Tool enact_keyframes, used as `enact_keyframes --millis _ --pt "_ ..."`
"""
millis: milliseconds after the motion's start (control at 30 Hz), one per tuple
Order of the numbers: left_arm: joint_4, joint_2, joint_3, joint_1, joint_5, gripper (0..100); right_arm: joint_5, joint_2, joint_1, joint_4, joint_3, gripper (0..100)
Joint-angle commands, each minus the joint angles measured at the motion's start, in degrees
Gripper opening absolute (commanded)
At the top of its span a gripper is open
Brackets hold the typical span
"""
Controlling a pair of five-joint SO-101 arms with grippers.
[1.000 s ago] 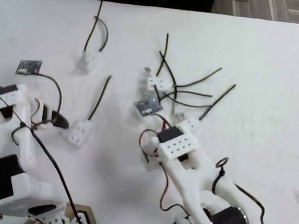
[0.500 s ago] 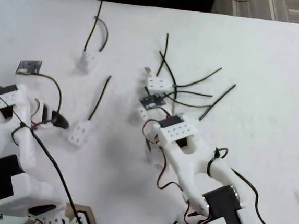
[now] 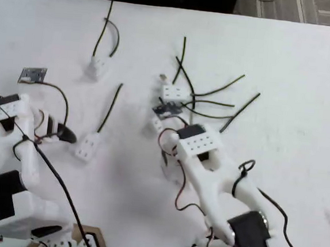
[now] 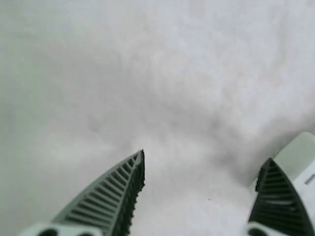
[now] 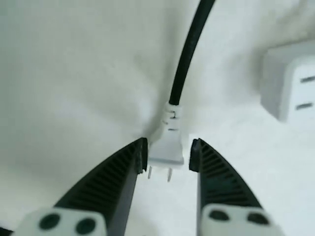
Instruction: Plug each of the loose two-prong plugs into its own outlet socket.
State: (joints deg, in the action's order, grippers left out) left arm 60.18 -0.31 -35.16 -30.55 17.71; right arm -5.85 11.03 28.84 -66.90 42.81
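- The right arm's jaws stand slightly parted around a white two-prong plug (image 5: pixel 166 142). One side touches it and the other is just off it.
- The plug lies on the counter (image 5: pixel 64 73), with its prongs toward the wrist.
- Its black cord (image 5: pixel 189 54) runs away from the jaws.
- An outlet socket (image 5: pixel 290 81) sits near the plug, not touching it.
- The left arm's jaws are released wide above the white counter.

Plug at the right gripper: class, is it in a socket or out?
Out. Both prongs of the plug are bare, and the socket beside it stands apart, its slots empty.
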Motion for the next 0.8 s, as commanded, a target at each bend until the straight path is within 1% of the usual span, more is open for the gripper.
enact_keyframes --millis 0,167,233,300,433,533,667,700,767 --pt "-0.53 -2.24 0.00 -0.22 -0.09 35 -0.62 6.37 0.13 -1.45 -1.67 12.3" --pt "-0.53 -2.24 0.00 -0.22 -0.09 35 -0.18 7.69 5.41 -2.95 0.70 13.3" --pt "-0.53 -2.24 0.00 -0.22 -0.09 35 -0.09 7.08 6.29 -2.15 1.67 13.3" --pt "-0.53 -2.24 0.00 -0.22 -0.09 35 -0.18 6.11 5.49 -0.66 2.37 13.3" --pt "-0.53 -2.24 0.00 -0.22 -0.09 35 -1.14 1.27 1.27 1.98 2.90 13.3" --pt "-0.53 -2.24 0.00 -0.22 -0.09 35 -4.48 -4.35 -1.19 3.38 2.73 13.1" --pt "-0.53 -2.24 0.00 -0.22 -0.09 35 -4.66 -8.75 -1.80 5.14 2.55 13.0" --pt "-0.53 -2.24 0.00 -0.22 -0.09 35 -4.66 -8.92 -1.80 5.76 2.55 12.4" --pt "-0.53 -2.24 0.00 -0.22 -0.09 35 -4.75 -8.92 -1.98 7.25 2.55 8.0"
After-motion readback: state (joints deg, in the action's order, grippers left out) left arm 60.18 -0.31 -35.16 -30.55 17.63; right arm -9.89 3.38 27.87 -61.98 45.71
